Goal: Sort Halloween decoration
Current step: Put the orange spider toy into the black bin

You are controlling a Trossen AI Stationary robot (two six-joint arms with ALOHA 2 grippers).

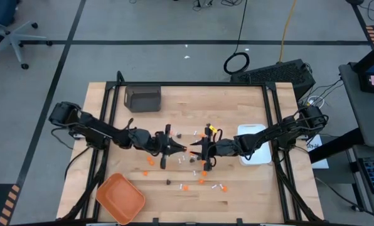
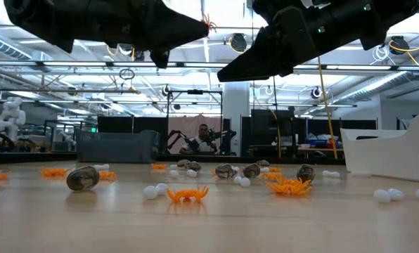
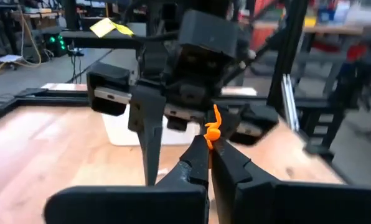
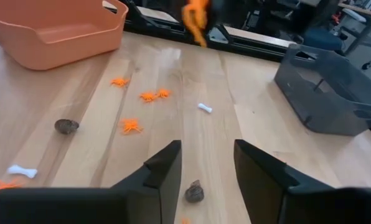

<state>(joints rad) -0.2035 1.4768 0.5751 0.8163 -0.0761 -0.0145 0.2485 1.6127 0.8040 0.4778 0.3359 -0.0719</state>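
Above the middle of the desk (image 1: 237,188) the two tools meet tip to tip; the left tool (image 3: 208,151) is pressed together, pinching an orange spider (image 3: 213,129) that sticks up from its tips; the right tool (image 4: 205,163), just beside it, stands spread with nothing between its fingers; below, orange spiders (image 4: 131,126), dark stone-like bits (image 4: 66,126) and white bones (image 4: 205,108) lie scattered on the wood, well apart from both tools.

Nothing to read out here: no label, brand, number or sign comes through legibly on any surface. A yellow tag (image 3: 111,27) shows in the left wrist view, but whatever may be printed on it can't be made out.
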